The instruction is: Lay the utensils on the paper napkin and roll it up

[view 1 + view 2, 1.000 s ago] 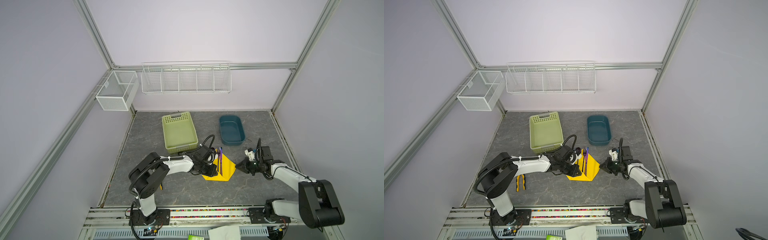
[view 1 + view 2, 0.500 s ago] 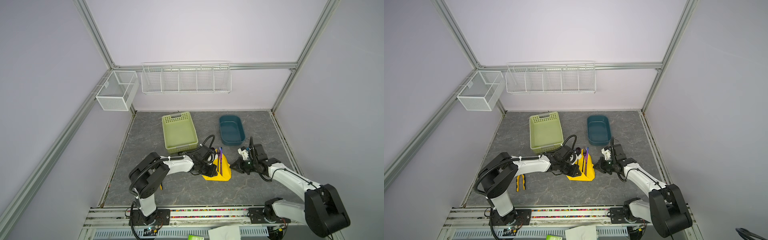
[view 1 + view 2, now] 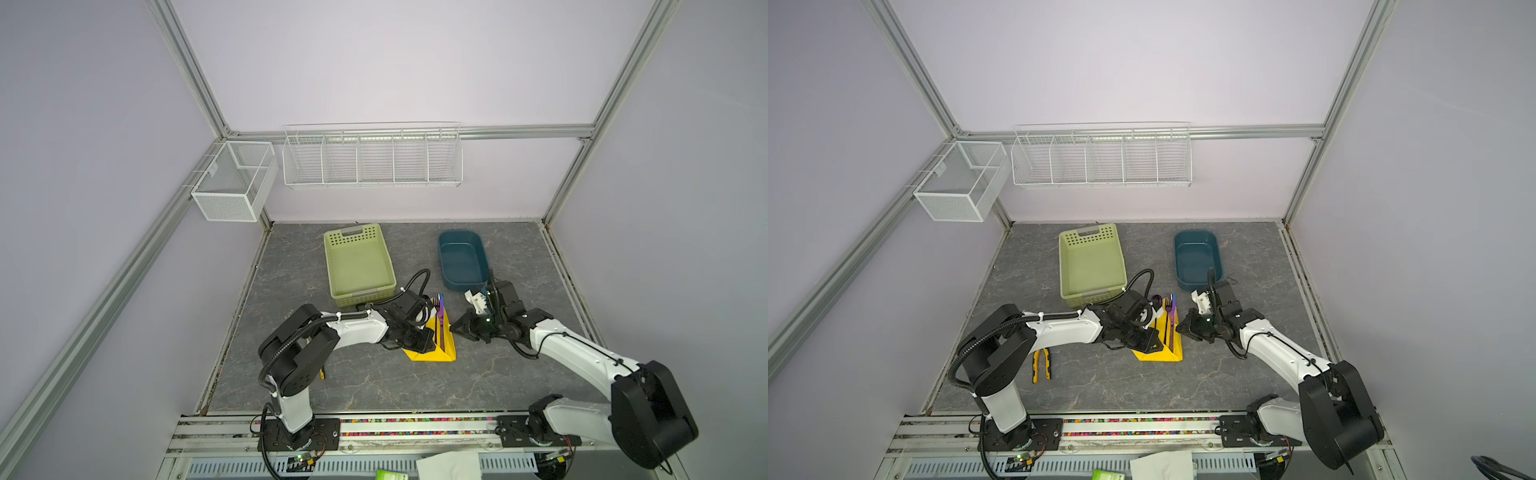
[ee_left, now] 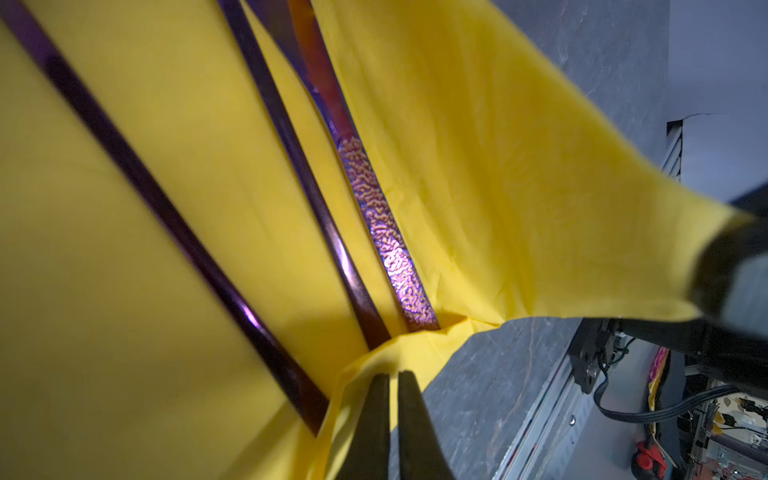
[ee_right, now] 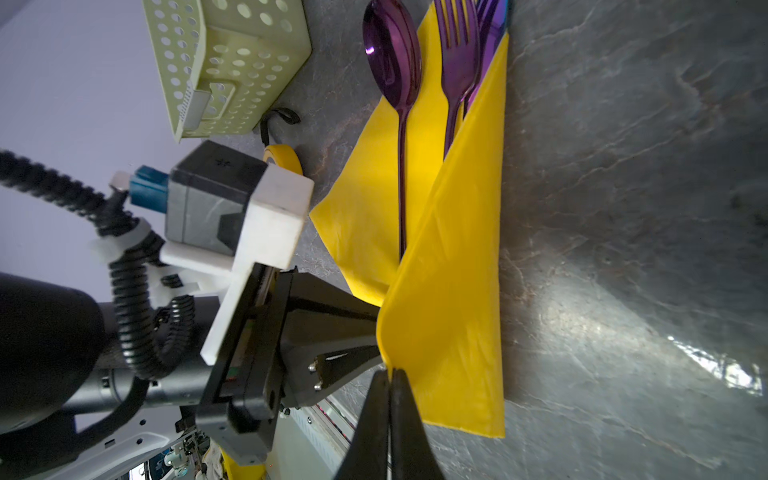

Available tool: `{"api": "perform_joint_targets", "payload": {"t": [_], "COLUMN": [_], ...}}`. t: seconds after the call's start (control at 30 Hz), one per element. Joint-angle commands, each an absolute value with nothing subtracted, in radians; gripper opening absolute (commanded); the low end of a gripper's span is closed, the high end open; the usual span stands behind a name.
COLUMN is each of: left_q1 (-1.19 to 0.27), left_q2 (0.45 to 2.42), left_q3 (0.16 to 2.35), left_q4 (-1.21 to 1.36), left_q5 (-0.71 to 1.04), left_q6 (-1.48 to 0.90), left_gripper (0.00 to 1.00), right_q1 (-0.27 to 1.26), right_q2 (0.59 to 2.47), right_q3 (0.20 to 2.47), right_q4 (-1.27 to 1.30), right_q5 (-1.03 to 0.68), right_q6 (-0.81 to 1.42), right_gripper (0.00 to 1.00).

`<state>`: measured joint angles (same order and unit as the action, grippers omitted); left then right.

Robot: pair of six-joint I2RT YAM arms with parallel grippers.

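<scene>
The yellow paper napkin lies mid-table, its right flap lifted and folded leftward over the utensils. A purple spoon, a fork and a third handle with a textured grip lie on it, heads poking out at the far end. My right gripper is shut on the raised flap's edge. At the napkin's near left my left gripper is shut on a pinched fold beside the handle ends.
A green perforated basket and a blue tub stand behind the napkin. A round yellow tape measure sits by the napkin's left corner. Yellow-handled pliers lie at the near left. Wire baskets hang on the back wall.
My right gripper has travelled left, carrying the napkin's right flap up and over the utensils, so the napkin looks narrower. The left arm has stayed put.
</scene>
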<state>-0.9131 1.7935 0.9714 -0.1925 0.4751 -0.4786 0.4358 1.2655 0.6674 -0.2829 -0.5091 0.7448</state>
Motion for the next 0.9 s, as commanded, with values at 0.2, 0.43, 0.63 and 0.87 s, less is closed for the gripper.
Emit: {"api": "perform_joint_targets", "payload": {"t": [0.2, 0.43, 0.63, 0.87], "left_q1": [-0.918, -0.918, -0.918, -0.918], "left_q2": [1.818, 1.819, 1.822, 1.82], "left_q3": [0.995, 0.999, 1.0, 1.002], "left_q4": [-0.201, -0.218, -0.218, -0.216], "left_q5": [0.468, 0.463, 0.463, 0.463], "left_q6": [-0.48, -0.478, -0.478, -0.474], "left_gripper": [0.09, 0.09, 0.09, 0.08], "right_q1": [0.489, 0.509, 0.518, 0.532], "right_q2": [1.309, 1.323, 1.341, 1.386], "right_q3": [0.725, 0.744, 0.746, 0.738], "right_q4": [-0.258, -0.254, -0.235, -0.183], "right_q5": [-0.489, -0.492, -0.497, -0.504], "right_q6": [0.782, 0.784, 0.791, 0.816], "right_gripper": [0.07, 0.07, 0.07, 0.07]}}
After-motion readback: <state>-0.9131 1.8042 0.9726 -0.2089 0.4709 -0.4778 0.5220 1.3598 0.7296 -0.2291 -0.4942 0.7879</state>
